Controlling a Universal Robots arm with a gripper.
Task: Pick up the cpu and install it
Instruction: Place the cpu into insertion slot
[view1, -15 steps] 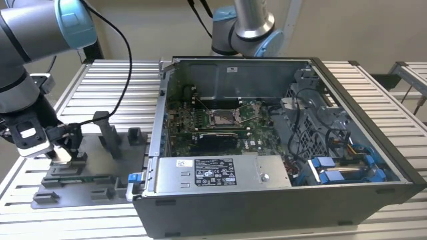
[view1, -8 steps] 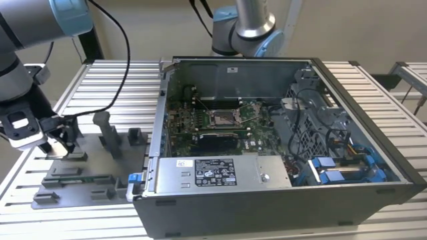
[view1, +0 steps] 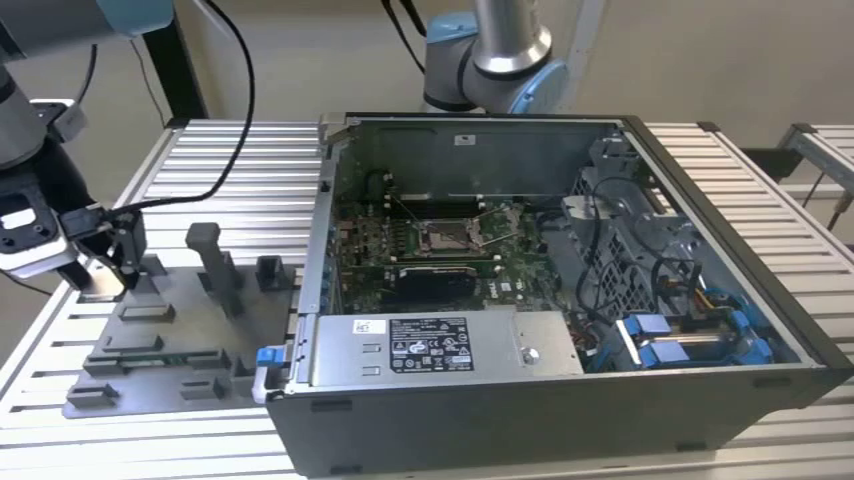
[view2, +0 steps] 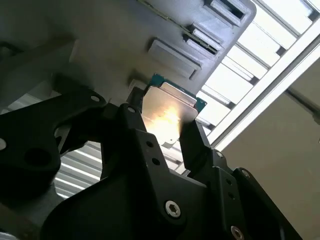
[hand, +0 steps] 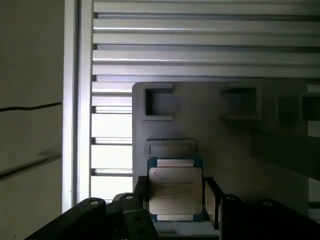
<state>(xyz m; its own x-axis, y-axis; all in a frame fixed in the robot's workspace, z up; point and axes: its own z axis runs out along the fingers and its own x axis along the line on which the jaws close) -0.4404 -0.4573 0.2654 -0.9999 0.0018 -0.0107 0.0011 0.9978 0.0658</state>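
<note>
Two fingers (hand: 140, 194) of the gripper (hand: 175, 186) pinch the cpu (hand: 175, 195) by opposite edges, likely sparing its top, above the fixture tray (view1: 167, 345) at nine o'clock of the computer case (view1: 534, 412).

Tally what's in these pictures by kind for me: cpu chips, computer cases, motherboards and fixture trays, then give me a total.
Small flat square silver-topped cpu chip: 1
Open grey metal computer case: 1
Green motherboard: 1
Grey plastic fixture tray: 1
Total: 4
</note>
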